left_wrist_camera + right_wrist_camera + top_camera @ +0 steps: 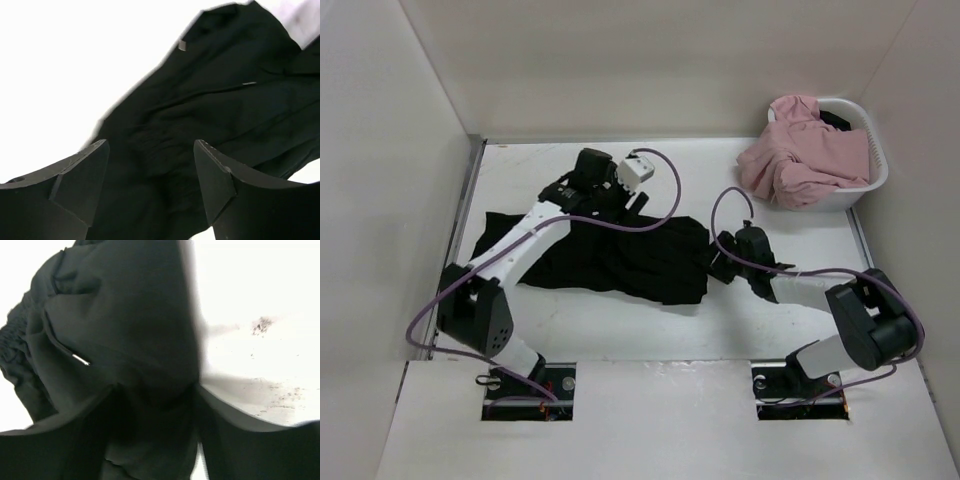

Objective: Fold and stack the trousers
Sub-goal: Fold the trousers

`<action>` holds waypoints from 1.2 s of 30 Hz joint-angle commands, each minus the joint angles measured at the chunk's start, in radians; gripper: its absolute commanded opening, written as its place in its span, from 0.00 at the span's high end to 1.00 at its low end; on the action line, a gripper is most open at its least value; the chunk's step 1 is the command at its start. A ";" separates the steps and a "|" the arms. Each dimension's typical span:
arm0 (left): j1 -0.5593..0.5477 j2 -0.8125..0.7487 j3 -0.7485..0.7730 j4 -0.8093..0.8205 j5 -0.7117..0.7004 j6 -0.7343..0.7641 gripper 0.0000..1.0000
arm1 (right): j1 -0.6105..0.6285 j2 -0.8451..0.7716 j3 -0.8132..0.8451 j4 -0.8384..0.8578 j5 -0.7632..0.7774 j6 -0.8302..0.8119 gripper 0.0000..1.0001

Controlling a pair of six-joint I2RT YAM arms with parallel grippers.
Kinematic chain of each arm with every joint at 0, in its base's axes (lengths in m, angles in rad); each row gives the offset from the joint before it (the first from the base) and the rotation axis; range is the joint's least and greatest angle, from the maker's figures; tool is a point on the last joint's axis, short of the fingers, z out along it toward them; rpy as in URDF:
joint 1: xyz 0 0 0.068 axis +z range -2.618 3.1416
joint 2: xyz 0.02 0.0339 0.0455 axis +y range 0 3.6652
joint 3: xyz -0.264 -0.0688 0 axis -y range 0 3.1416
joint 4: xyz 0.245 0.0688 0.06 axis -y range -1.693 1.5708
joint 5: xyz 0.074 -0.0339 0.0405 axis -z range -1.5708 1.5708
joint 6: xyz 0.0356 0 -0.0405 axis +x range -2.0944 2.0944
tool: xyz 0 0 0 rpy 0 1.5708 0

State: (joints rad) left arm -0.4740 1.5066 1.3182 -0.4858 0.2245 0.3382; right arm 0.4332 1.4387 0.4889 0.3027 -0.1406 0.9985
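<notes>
The black trousers (620, 255) lie spread flat across the middle of the table. My left gripper (625, 203) hangs over their far edge. In the left wrist view it (150, 145) is open, with the trousers (220, 90) just beneath and nothing between the fingers. My right gripper (720, 256) sits low at the trousers' right end. In the right wrist view it (154, 387) stands open, and a bunched fold of the trousers (120, 315) lies between the fingers.
A white basket (873, 165) stands at the back right corner with a pale pink garment (800, 155) heaped in it and spilling over the rim. White walls close in the left, back and right sides. Bare table shows right of the trousers (260, 315).
</notes>
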 commanded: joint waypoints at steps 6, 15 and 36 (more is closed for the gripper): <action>-0.013 0.176 0.000 -0.065 -0.062 -0.056 0.47 | -0.020 0.057 0.005 0.113 -0.099 0.029 0.74; -0.059 0.001 -0.214 -0.040 -0.243 0.104 0.65 | -0.047 0.089 0.059 0.087 -0.128 0.017 0.04; 0.114 -0.309 -0.252 -0.123 -0.228 0.134 0.33 | -0.106 -0.035 0.244 -0.184 -0.189 -0.052 1.00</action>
State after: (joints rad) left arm -0.4187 1.2766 0.9630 -0.6064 -0.0238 0.4667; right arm 0.3630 1.5261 0.6338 0.2646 -0.3401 1.0416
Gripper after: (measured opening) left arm 0.667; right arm 0.026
